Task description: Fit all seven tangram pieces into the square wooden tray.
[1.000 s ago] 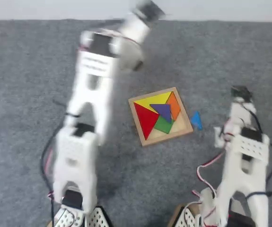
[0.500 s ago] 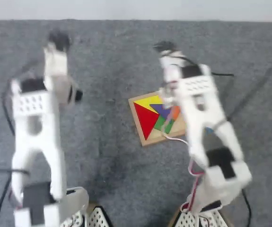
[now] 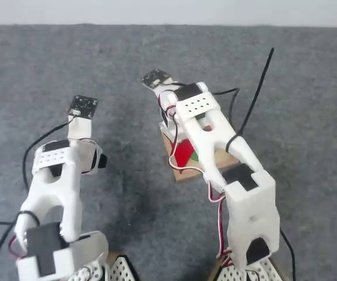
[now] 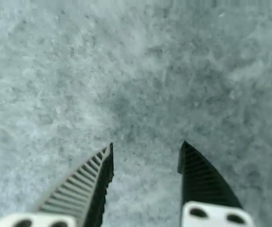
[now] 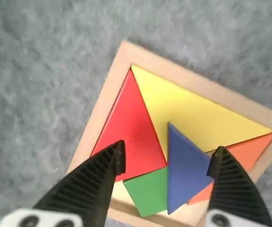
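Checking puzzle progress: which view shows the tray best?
Right wrist view: tray and pieces lie plainly under the right gripper. The high view has an arm covering most of it; left wrist faces carpet.

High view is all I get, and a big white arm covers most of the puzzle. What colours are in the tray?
Observer: Right wrist view shows the tray holding a red triangle, yellow triangle, blue triangle, green piece and orange piece.
Operator: Is that arm's claw holding anything?
Observer: No, the right gripper is open and empty above the tray.
Operator: And the other claw?
Observer: The left gripper is open over the grey carpet.
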